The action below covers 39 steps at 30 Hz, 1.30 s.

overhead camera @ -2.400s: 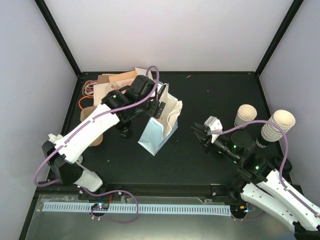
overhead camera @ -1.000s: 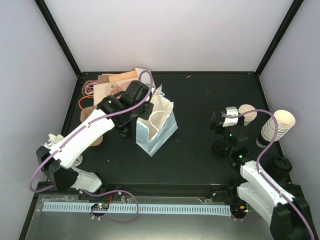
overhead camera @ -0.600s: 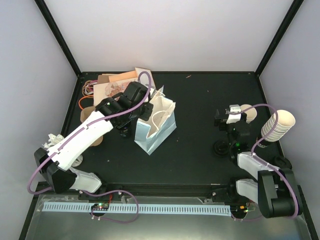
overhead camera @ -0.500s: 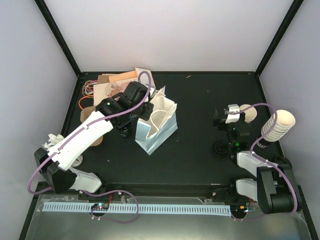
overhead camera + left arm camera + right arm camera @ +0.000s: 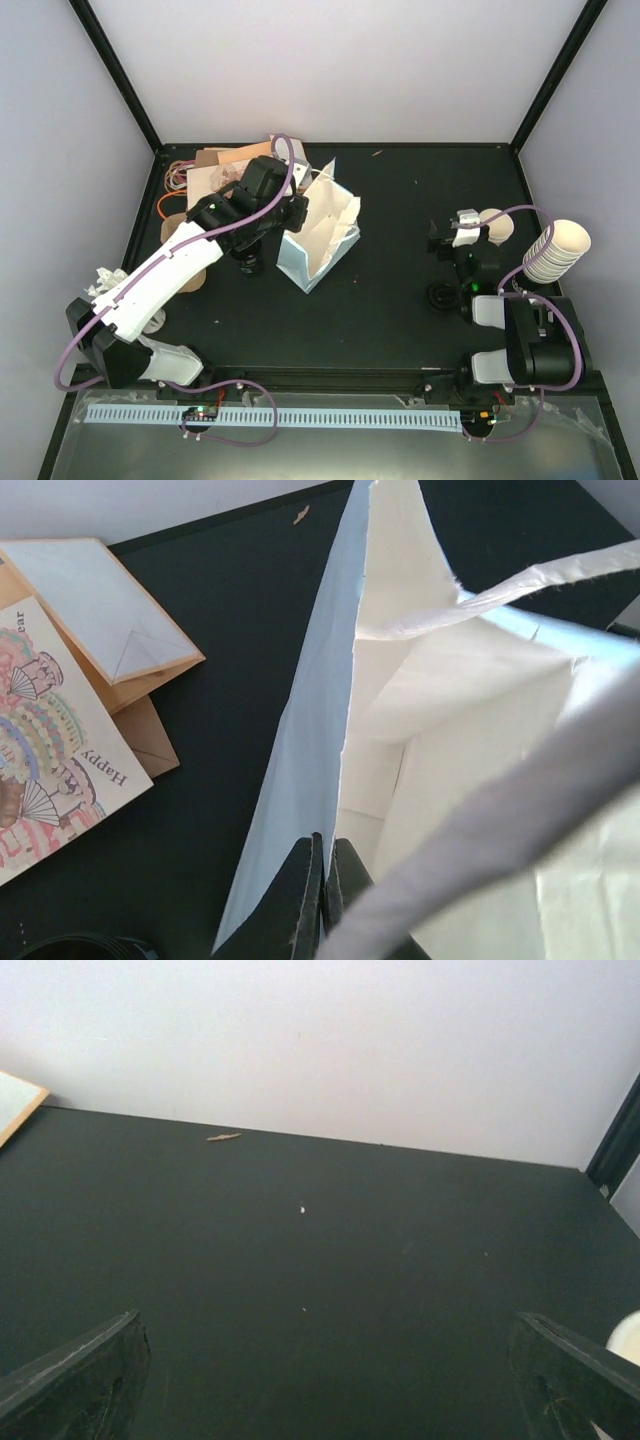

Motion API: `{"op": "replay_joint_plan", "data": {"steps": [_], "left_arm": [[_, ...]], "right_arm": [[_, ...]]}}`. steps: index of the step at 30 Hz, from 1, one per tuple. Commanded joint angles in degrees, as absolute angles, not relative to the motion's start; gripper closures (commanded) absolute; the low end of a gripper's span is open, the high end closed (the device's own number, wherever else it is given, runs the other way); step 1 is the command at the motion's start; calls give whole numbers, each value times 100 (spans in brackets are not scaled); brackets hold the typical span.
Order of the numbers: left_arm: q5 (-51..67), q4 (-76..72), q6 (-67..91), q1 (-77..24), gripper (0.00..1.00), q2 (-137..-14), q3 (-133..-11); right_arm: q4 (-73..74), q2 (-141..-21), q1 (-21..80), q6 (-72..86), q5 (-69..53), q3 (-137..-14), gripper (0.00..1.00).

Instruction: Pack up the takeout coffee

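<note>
- You are looking for the takeout coffee (image 5: 440,297). It is showing as a black disc on the table (image 5: 400,180), just beside the right arm and well apart from the paper bag (image 5: 322,240).
- You are likely dealing with a light cup, heavier if it is filled. The thin paper wall is probably giving under a hard squeeze, and liquid inside would be sloshing if tipped.
- The plastic lid is looking slick and could be popping off, so you are better off not lifting by it.
- You are best taking hold around the cup wall just under the lid, with gentle pressure, keeping it upright.
- Your right gripper (image 5: 320,1385) is standing with its jaws wide apart, holding nothing and facing bare table. The coffee is not showing in that wrist view.
- Your left gripper (image 5: 322,880) is pinching tight on the bag's upper edge, and the bag's mouth is gaping open.
- Counting now:
  - 1 lidded coffee for sure
  - 1 dark round thing (image 5: 248,262) under the left arm, maybe a 2nd lid, you cannot tell
  - 1 bag
  - 1 single lidless cup (image 5: 493,225)
  - 1 stack of cups (image 5: 553,252), too small for counting the cups in it
  - 1 brown cup carrier (image 5: 175,230), partly hidden
  - at least 3 cards (image 5: 225,165) or envelopes at the back left
</note>
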State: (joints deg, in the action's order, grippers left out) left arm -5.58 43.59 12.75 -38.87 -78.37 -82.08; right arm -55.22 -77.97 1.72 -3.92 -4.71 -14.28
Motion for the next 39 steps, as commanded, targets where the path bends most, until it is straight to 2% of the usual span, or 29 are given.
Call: {"op": "replay_joint_plan", "data": {"steps": [1, 39], "left_arm": [[-343, 4097, 1362, -3824, 98, -7696, -8256], [-74, 4238, 1313, -3735, 98, -7426, -8037]], "right_arm": [[-6041, -8007, -10, -176, -524, -1512, 0], [-5819, -8023, -70, -9, -334, -1626, 0]]}}
